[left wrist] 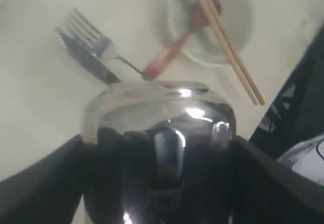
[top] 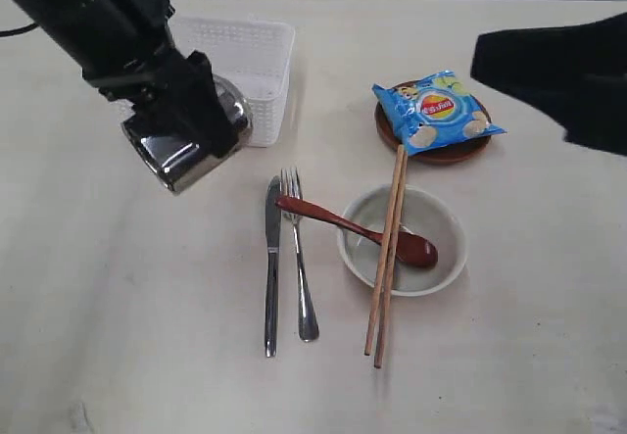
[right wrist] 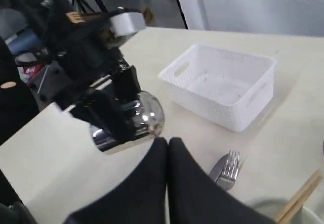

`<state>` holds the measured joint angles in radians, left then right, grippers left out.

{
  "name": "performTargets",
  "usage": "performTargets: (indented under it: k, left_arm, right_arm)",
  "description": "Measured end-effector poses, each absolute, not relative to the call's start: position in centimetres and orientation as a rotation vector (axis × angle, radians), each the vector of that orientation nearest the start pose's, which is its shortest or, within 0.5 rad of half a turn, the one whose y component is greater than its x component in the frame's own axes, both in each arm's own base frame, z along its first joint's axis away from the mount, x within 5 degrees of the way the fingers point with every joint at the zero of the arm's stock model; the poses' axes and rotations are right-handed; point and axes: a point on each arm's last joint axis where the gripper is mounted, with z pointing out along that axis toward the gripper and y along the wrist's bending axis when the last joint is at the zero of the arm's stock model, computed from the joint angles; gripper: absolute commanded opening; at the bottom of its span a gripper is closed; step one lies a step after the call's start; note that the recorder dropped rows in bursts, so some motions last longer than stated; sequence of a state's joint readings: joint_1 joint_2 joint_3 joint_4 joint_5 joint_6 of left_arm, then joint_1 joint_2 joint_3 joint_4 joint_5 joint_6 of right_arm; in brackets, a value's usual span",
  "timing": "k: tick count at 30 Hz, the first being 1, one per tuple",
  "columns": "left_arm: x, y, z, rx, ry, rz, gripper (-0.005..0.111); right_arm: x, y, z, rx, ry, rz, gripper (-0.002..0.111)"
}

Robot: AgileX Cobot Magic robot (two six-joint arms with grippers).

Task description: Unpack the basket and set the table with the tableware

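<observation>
The steel cup (top: 186, 152) is clamped between the fingers of the left gripper (top: 196, 120) at the upper left of the exterior frame. It is tipped on its side with its mouth toward the lower left, just beside the white basket (top: 257, 57) that stands near the top edge of the pale table (top: 118, 336). At centre frame the knife (top: 271, 267) and fork (top: 300, 267) lie side by side, the red-brown spoon (top: 333, 220) crosses the fork with its head in the bowl (top: 436, 220), and the two chopsticks (top: 385, 267) rest across that bowl's rim. At the upper right the blue crisp bag (top: 438, 111) lies on the brown plate (top: 446, 153), and the right gripper (right wrist: 167, 148) has its fingers pressed together on nothing.
</observation>
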<state>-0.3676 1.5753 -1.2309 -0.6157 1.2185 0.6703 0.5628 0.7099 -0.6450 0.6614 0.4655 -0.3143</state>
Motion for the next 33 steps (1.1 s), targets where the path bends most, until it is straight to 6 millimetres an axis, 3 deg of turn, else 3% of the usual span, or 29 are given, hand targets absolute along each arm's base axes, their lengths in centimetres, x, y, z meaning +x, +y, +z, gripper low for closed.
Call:
performTargets:
  k: [5,10,13,20,29,33]
  left_arm:
    - [23.9,-15.4,29.9,1.354,2.343,-0.929,0.0]
    - [22.9,-15.4,29.4,1.408,2.271,-0.978,0.0]
    - [22.4,-15.2,28.3,1.439,2.282,-0.99,0.0]
    - [21.9,-15.1,27.2,1.468,2.27,-1.026,0.0]
    - [21.9,-15.6,27.7,1.452,2.195,-1.089,0.0]
    - [21.9,-15.6,27.7,1.451,2.193,-1.091,0.0]
  right_arm:
    - [14.2,12.2,30.1,-0.44,2.159,0.847,0.0]
    - [16.0,14.2,28.0,-0.457,2.23,0.937,0.0]
    - [16.6,15.0,28.0,-0.487,2.177,1.002,0.0]
    - [17.2,16.3,30.4,-0.527,1.964,1.145,0.0]
    - [18.5,18.9,28.6,-0.659,2.008,1.349,0.0]
    - [18.7,19.3,27.7,-0.696,2.047,1.36,0.0]
